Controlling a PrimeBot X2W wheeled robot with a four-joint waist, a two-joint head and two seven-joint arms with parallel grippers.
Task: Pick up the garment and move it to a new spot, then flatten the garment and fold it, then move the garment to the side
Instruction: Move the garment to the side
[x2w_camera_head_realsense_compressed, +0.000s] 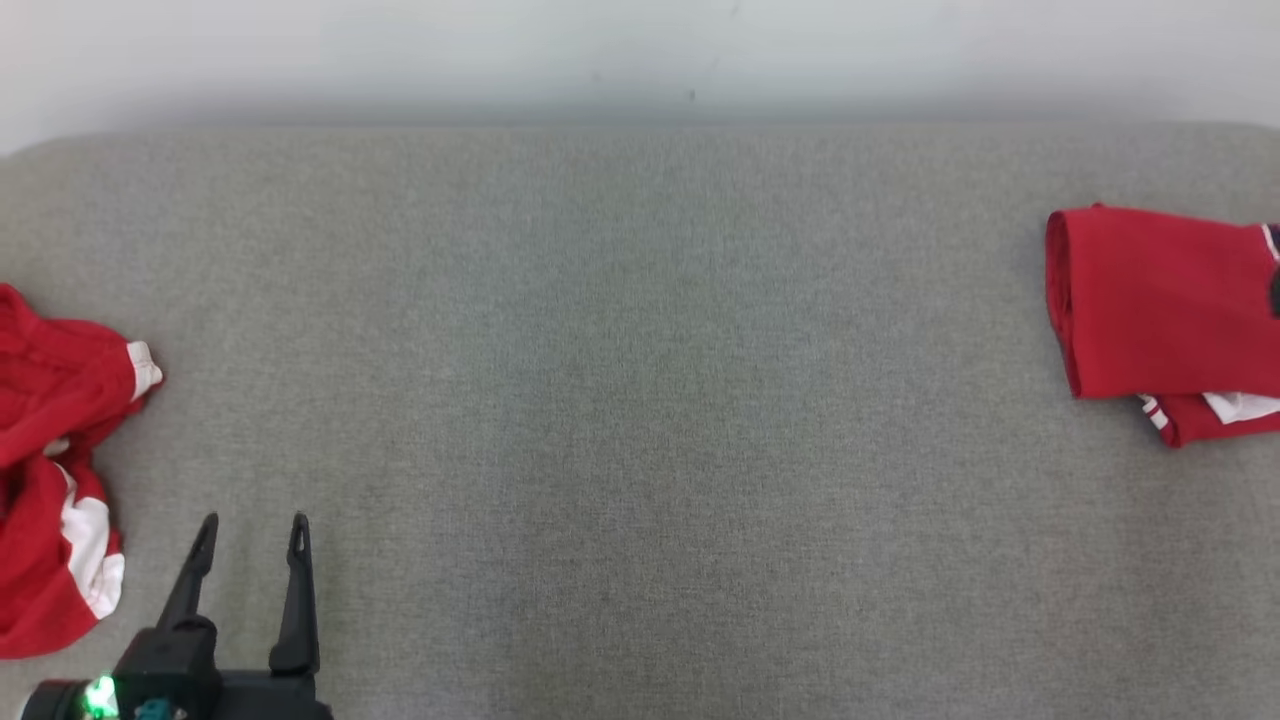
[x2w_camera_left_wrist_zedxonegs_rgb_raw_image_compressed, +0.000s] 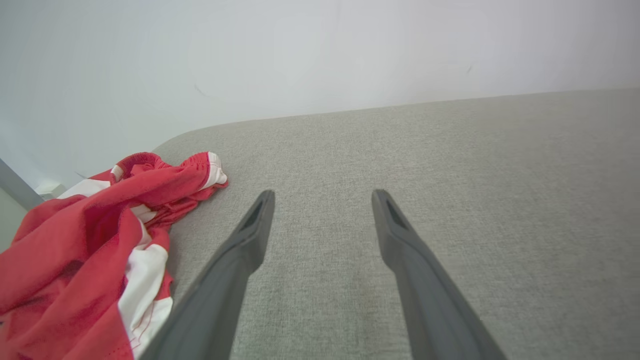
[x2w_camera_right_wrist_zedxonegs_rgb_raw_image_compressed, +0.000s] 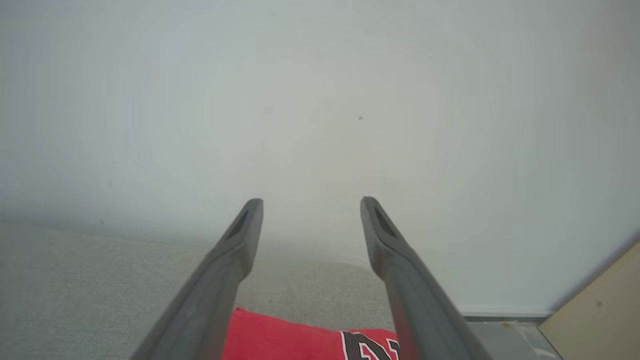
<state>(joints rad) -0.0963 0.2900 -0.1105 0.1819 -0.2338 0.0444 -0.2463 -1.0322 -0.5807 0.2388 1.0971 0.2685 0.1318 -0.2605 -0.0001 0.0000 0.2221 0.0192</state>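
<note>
My left fingers (x2w_camera_head_realsense_compressed: 297, 590) are spread and empty close in, just beside the crumpled pile (x2w_camera_head_realsense_compressed: 55, 470), so a sloppy swing could snag it. Farther out, the folded garment (x2w_camera_head_realsense_compressed: 1165, 310) sits at the table's (x2w_camera_head_realsense_compressed: 640, 400) right edge with my right fingers (x2w_camera_right_wrist_zedxonegs_rgb_raw_image_compressed: 235, 250) spread above it. The frame cuts it off, so I can't tell if it overhangs and might slide.

Head view looks steeply down on the grey surface (x2w_camera_head_realsense_compressed: 640, 400) from its near edge. Both wrist views sit low over it, facing the far wall (x2w_camera_right_wrist_zedxonegs_rgb_raw_image_compressed: 320, 100); the left shares the crumpled garment (x2w_camera_left_wrist_zedxonegs_rgb_raw_image_compressed: 75, 260) with the head view.
</note>
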